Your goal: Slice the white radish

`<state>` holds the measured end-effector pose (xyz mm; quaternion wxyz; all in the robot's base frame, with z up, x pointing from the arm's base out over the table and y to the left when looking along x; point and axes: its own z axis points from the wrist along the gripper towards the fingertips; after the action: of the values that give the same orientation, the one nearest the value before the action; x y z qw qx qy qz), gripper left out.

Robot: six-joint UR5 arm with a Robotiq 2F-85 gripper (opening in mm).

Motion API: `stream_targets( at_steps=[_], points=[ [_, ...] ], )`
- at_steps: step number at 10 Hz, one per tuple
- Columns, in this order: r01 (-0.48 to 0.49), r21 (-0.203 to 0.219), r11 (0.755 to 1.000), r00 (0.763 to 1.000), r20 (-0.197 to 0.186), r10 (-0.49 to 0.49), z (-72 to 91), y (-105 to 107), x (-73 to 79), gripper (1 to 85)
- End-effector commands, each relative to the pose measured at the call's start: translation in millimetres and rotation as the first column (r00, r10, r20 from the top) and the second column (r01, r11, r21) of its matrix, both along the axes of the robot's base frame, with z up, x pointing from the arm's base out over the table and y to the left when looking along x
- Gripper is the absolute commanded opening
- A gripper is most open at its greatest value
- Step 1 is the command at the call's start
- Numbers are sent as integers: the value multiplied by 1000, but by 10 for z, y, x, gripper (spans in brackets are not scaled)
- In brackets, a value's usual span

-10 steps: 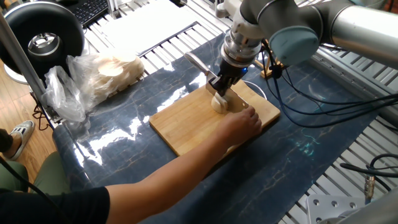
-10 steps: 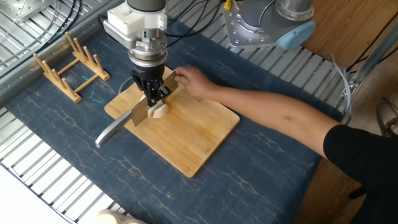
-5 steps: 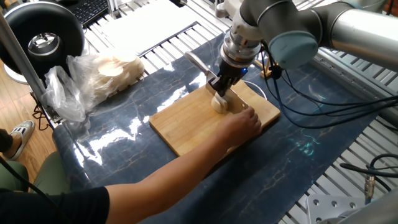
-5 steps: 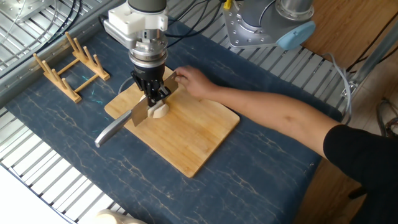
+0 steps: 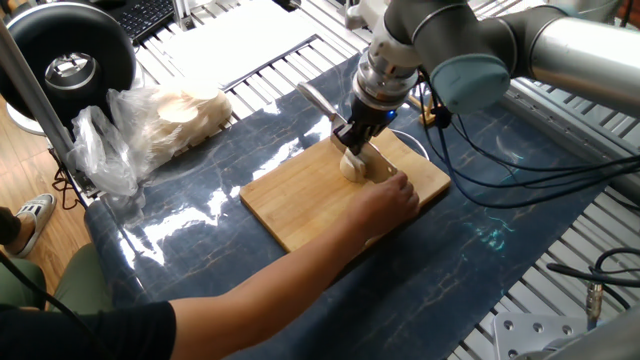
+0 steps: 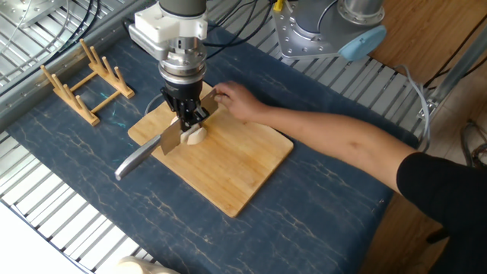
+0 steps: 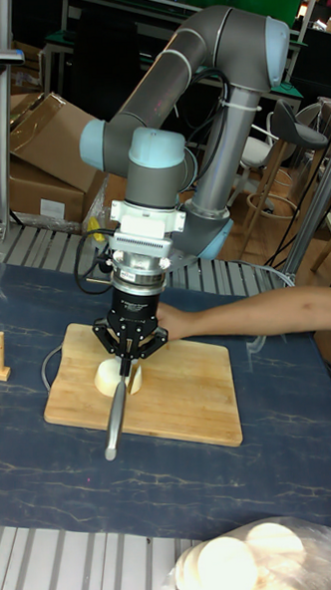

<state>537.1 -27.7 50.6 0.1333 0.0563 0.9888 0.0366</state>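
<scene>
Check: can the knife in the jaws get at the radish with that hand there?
Probably yes: the knife already sits on the white radish; the person's hand holds behind it, fingers on the blade's far end.

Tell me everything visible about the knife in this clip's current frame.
The knife has a broad, steel-looking blade and a grey handle. The gripper is shut on it near the blade's top. It stands on edge, blade down against the white radish on the wooden cutting board, its handle slanting out past the board's edge above the blue mat. A person's hand rests beyond the radish; its fingers hold the far end of the blade.
</scene>
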Motion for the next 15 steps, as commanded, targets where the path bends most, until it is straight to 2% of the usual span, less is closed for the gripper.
stream_targets(
  at_steps=[1,4,5,7,9,10,14,15],
  points=[
    [1,74,997,1000,-14,0,72,113,-17,10],
    [-5,89,996,1000,-8,5,52,159,11,10],
    [-4,70,998,1000,-20,5,63,131,2,10],
    [-17,47,999,1000,-22,18,55,72,-12,10],
    [-42,-23,999,998,-38,41,37,-71,-63,10],
    [-36,-39,999,999,-40,35,29,-81,-72,10],
    [-28,2,1000,997,-74,28,109,-14,-133,10],
    [-31,-3,1000,996,-79,31,118,-28,-140,10]
  ],
)
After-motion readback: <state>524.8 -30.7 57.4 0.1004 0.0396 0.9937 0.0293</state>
